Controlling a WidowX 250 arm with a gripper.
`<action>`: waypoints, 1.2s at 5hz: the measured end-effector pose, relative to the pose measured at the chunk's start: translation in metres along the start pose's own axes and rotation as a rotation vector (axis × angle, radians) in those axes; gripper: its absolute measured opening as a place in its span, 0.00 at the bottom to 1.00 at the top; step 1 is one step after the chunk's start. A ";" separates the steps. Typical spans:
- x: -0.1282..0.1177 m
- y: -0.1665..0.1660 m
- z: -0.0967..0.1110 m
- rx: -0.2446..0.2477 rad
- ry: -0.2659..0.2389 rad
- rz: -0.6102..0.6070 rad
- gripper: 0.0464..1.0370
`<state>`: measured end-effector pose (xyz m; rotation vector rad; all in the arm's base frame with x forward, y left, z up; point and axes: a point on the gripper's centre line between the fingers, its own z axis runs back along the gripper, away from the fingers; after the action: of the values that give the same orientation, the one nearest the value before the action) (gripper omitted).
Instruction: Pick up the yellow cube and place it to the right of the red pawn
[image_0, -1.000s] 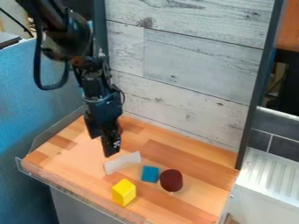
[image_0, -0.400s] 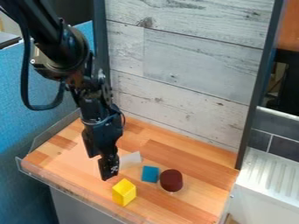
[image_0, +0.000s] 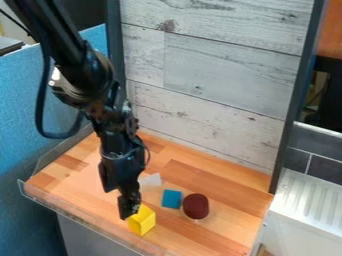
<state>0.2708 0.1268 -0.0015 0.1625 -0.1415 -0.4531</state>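
Yellow block (image_0: 144, 223): on the worktop (image_0: 214, 182), near the front edge, just right of the lower end of the black gripper (image_0: 117, 204) as the camera sees it. Jaws look open, set apart on a slant: one higher and to the view's left, the other lower, nearer the block. Nothing seen held between them.

Key relation: block lies toward view right and slightly below the lower jaw. That jaw overlaps the block's upper left corner in view, so they're very close; contact or a small gap, can't tell. Block isn't between the jaws as far as I can see. It looks about as wide as it is tall in view, so it reads as a cube, neither upright nor lying, but part is covered by the jaw, so treat that as a judgement. Gripper hangs down steeply, arm coming in from upper left. Only one arm, so no question of which is nearer.

Around it: blue block (image_0: 172, 199) up and right of the yellow one, apart from it. Dark red cylinder (image_0: 196, 206) just beside the blue block, on its right. Pale flat-looking piece (image_0: 151, 180) behind, above the yellow block in view, partly hidden by the gripper; can't say what it is.

Count: yellow block x1, blue block x1, dark red cylinder x1, pale piece x1. Four things on the worktop.
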 end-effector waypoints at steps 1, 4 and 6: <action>0.006 -0.003 -0.005 -0.017 0.007 0.036 0.96; 0.007 -0.013 -0.022 -0.026 0.046 0.048 0.96; 0.008 -0.013 -0.044 -0.016 0.079 0.061 0.85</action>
<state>0.2800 0.1171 -0.0456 0.1600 -0.0648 -0.3860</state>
